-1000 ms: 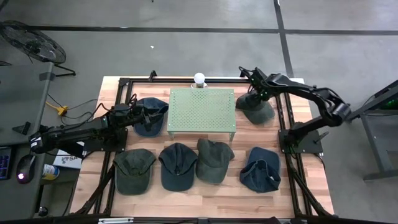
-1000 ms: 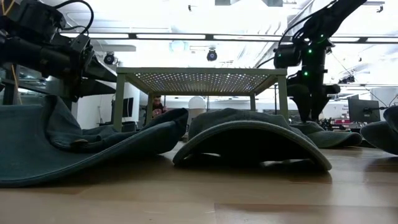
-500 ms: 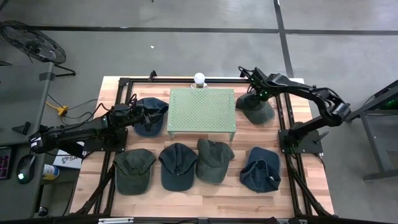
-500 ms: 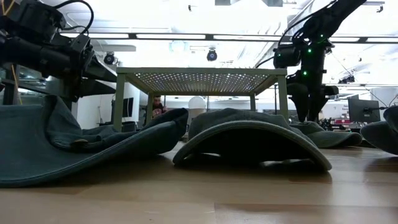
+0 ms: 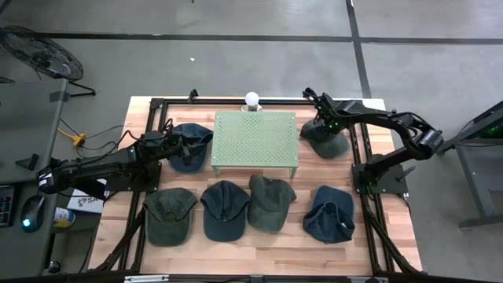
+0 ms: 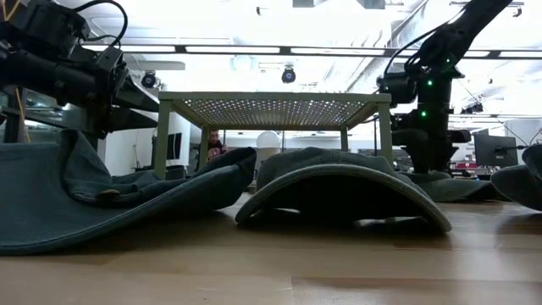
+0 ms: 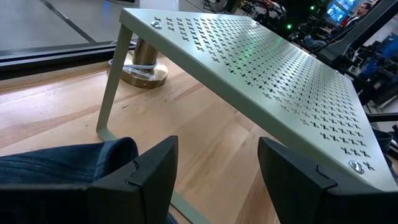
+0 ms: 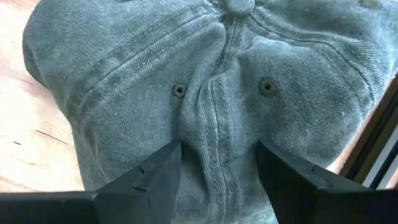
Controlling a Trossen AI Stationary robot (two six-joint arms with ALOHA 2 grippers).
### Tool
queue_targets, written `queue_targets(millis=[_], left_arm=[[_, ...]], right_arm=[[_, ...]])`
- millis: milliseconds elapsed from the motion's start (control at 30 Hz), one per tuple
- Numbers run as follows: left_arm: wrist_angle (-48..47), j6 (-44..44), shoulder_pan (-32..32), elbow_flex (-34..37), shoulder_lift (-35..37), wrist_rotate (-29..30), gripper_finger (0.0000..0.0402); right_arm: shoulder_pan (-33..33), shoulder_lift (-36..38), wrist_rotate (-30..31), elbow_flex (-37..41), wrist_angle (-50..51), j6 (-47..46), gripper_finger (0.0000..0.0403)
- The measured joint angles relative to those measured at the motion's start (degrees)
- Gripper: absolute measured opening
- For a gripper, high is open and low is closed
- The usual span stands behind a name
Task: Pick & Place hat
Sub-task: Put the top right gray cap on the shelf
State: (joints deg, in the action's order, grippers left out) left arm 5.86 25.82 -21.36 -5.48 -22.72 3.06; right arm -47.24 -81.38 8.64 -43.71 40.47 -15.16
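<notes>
High view counts six hats (image 5: 226,209) around one green stand (image 5: 255,138).

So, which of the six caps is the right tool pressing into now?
The grey-green denim cap right of the perforated green stand; the right tool straddles its crown fold.

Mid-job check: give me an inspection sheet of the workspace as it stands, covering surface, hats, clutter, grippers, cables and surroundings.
Surface: wooden table with a black frame.
Job's things: six hats; four in the near row, one blue hat left of the green rack, one green hat right of it.
Clutter: white knob behind the rack.
Grippers: left gripper open beside the blue hat; right gripper down on the green hat, fingers astride a fold.
Cables: yellow plug and cord on the floor.
Surroundings: fan, person behind the table.
</notes>
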Motion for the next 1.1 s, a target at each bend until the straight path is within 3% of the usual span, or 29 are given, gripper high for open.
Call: queue_targets(millis=[100, 300, 367, 700, 1100], left_arm=[[0.01, 0.00, 0.02, 0.00, 0.00, -0.01, 0.0218], [0.01, 0.00, 0.00, 0.00, 0.00, 0.01, 0.0218], [0.01, 0.00, 0.02, 0.00, 0.00, -0.01, 0.0218], [0.01, 0.00, 0.02, 0.00, 0.01, -0.01, 0.0218], [0.00, 0.00, 0.02, 0.00, 0.02, 0.00, 0.0218]], right_arm=[[0.00, 0.00, -0.07, -0.12, -0.33, -0.39, 0.0151], [0.01, 0.00, -0.24, -0.14, 0.71, 0.21, 0.0030], [0.00, 0.01, -0.18, -0.14, 1.25, 0.52, 0.0009], [0.22, 5.62, 2.40, -1.23, 10.83, -2.17, 0.0003], [5.71, 18.26, 3.29, -12.35, 26.47, -10.07, 0.0001]])
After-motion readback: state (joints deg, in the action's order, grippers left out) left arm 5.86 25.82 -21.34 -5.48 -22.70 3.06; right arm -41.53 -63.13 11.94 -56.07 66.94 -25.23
